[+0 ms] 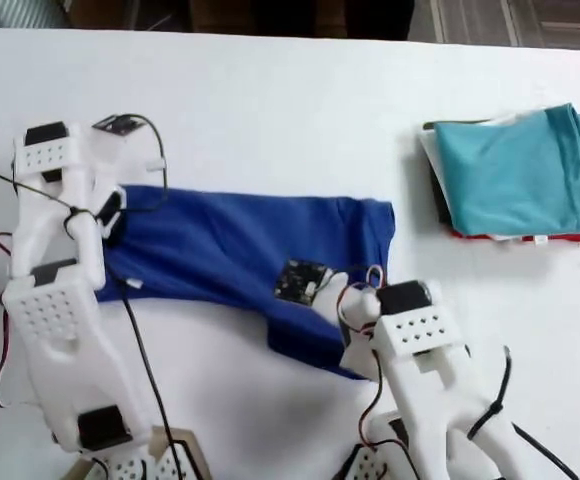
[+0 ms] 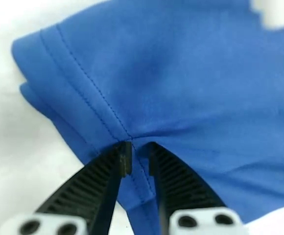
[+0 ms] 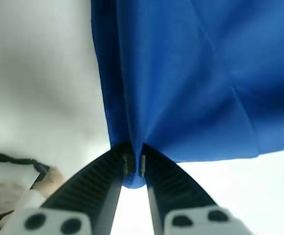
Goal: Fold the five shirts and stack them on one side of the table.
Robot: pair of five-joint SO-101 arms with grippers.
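- Blue shirt [image 1: 240, 245] lies spread in the middle of the table [image 1: 270, 100], its long side running 9 to 3 o'clock.
- Left gripper [image 2: 137, 157] is clenched on the shirt's stitched hem at its 9 o'clock end.
- Right gripper [image 3: 133, 165] pinches the shirt's edge near its 5 o'clock corner.
- Folded stack [image 1: 515, 175], teal on top, sits at the table's 2 o'clock, apart from the blue shirt.

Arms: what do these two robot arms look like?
The left arm and right arm are chunky white shells with grids of small holes, black motor blocks at the joints, and thin black and red cables running along them. The left pincer and right pincer each have two black ribbed fingers on white mounts.
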